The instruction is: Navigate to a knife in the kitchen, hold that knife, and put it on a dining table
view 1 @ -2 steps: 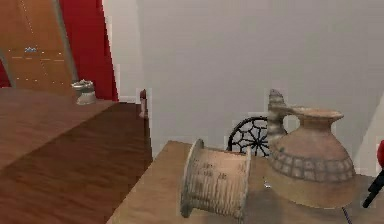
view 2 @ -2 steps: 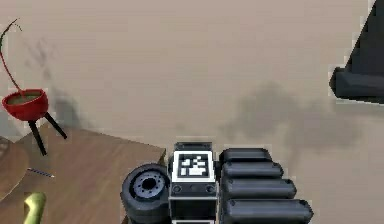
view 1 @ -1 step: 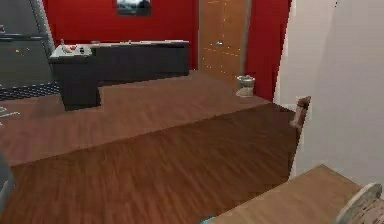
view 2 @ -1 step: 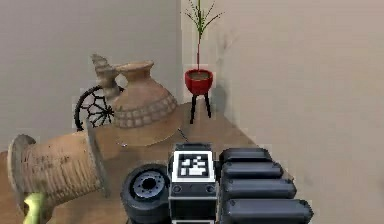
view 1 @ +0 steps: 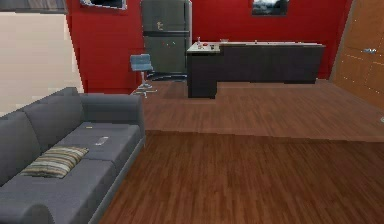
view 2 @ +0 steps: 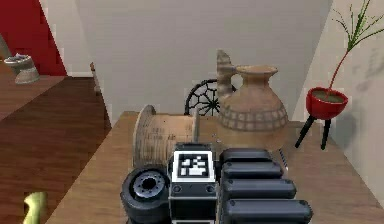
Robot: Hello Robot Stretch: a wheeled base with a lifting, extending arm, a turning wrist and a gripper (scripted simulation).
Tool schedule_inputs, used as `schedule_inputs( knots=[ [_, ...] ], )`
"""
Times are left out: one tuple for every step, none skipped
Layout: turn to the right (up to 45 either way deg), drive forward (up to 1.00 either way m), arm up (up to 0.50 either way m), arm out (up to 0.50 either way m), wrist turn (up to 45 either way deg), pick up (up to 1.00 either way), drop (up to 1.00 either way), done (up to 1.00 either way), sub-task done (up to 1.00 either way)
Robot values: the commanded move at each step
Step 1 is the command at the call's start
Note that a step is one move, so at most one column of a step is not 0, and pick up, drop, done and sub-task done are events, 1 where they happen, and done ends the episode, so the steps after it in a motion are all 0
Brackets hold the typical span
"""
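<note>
A dark kitchen counter stands at the far end of the room against a red wall, and small red and white things lie on its left end, too small to name. The arm is drawn in at the bottom of the arm side view, with a white marker square. Left of the marker sits the gripper's dark round body. Its far end cannot be made out, so I cannot tell whether it holds anything.
A grey sofa with a striped cushion fills the forward view's left. A grey fridge and a blue chair stand left of the counter. Beside the arm are a large clay vase, a wooden spool and a red-potted plant.
</note>
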Motion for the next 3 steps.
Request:
schedule_inputs(
  knots=[
    [0.0,0.0,0.0,0.28,0.0,0.0,0.0,0.0,0.0],
    [0.0,0.0,0.0,0.0,45.0,0.0,0.0,0.0,0.0],
    [0.0,0.0,0.0,0.0,45.0,0.0,0.0,0.0,0.0]
  ],
)
